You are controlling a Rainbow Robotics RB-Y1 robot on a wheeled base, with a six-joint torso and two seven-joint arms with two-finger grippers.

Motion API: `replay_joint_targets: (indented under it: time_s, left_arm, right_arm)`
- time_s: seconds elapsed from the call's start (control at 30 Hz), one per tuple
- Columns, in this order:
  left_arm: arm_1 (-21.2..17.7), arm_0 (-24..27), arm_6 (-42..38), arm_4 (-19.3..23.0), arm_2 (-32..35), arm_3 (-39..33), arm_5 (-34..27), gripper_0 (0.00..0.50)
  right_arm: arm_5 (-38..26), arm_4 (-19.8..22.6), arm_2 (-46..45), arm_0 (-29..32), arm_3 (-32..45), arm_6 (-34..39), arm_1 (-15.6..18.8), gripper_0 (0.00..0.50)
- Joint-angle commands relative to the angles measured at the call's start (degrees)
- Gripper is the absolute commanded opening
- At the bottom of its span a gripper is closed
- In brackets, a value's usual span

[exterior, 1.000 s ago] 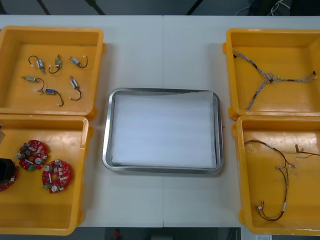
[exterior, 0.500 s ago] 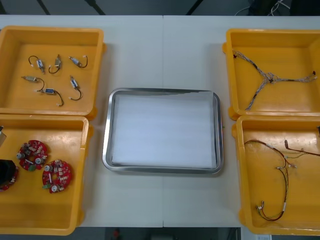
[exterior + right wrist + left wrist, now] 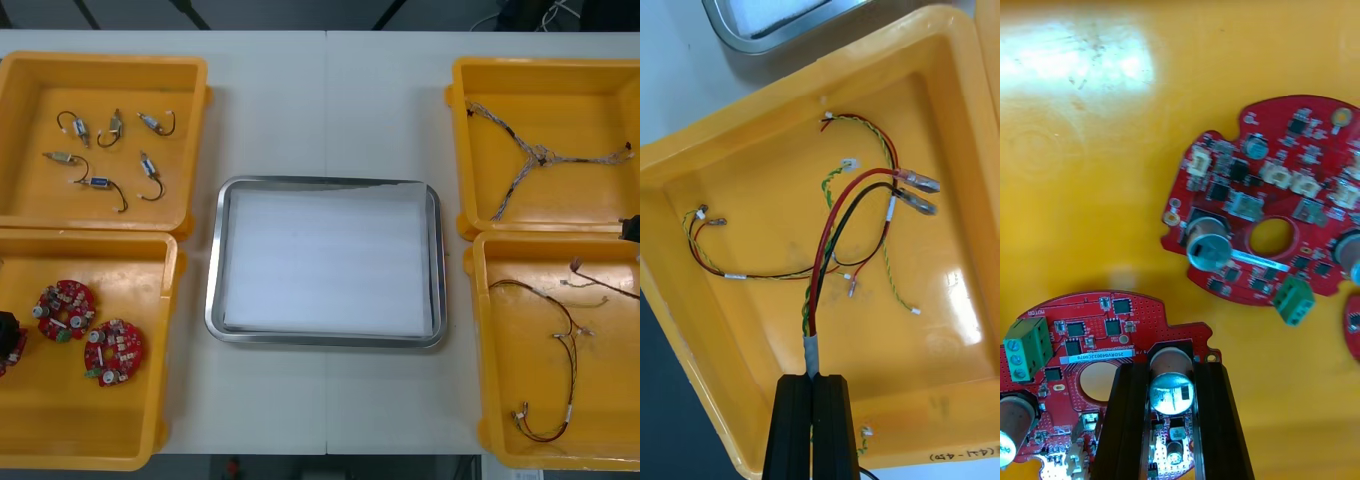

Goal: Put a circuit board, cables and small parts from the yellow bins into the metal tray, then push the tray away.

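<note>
My right gripper is shut on the taped end of the red and yellow cable, whose wires fan out over the near right yellow bin. From the front, this gripper shows at the right edge, above the cable. My left gripper is shut on a silver part of a round red circuit board, with a second board beyond the fingers. From the front, the left gripper is at the left edge of the near left bin. The metal tray is white inside.
Two more circuit boards lie in the near left bin. The far left bin holds several small metal parts. A twisted white and brown cable lies in the far right bin.
The right gripper has come into the front view at the right edge, and the cable's end has been drawn up and toward it. The left gripper has shifted slightly left.
</note>
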State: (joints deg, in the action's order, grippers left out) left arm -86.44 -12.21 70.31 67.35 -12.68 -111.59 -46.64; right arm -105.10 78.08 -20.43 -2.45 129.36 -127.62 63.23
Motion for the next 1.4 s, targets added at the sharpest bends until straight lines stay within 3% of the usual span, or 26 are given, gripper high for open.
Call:
replay_joint_targets:
  time_s: [0.03, 0.23, 0.53, 0.77, 0.87, 1.0, 1.2, 1.4]
  left_arm:
    - [-2.4, 0.9, 5.5, 3.8, 6.7, -3.3, -6.3, 0.0]
    - [-0.1, 0.8, 5.7, 9.2, 15.0, -6.2, -15.5, 0.0]
    - [2.4, 0.9, 4.8, 14.8, 27.5, -9.2, -24.7, 0.0]
    - [2.5, 1.0, 3.3, 15.4, 33.2, -12.1, -26.9, 0.0]
    - [2.4, 1.6, -1.3, 15.6, 34.6, -14.2, -27.6, 0.0]
    - [2.4, 4.6, -6.6, 15.2, 34.0, -16.0, -30.3, 0.0]
    - [4.5, 15.3, -18.6, 13.5, 26.1, -18.7, -34.3, 0.0]
    - [9.4, 30.0, -33.7, 4.9, 12.4, -22.6, -39.5, 0.0]
  right_arm:
    - [-0.6, 0.6, 1.7, -3.1, 2.7, 7.3, -0.3, 0.0]
    - [-0.5, 0.6, 3.6, -4.9, 4.3, 17.6, -0.3, 0.0]
    - [-0.5, -0.4, 5.9, -7.9, 4.8, 30.5, -0.3, 0.0]
    - [-0.2, -2.8, 10.0, -11.4, 4.8, 38.3, -0.3, 0.0]
    - [0.6, -4.8, 13.1, -13.6, 4.8, 41.7, -0.3, 0.0]
    - [1.9, -6.9, 15.9, -15.3, 4.8, 45.1, -0.3, 0.0]
    - [3.9, -9.5, 20.8, -18.4, 4.2, 49.2, -0.4, 0.0]
    - [4.9, -10.1, 21.5, -18.8, 3.3, 49.5, -0.4, 0.0]
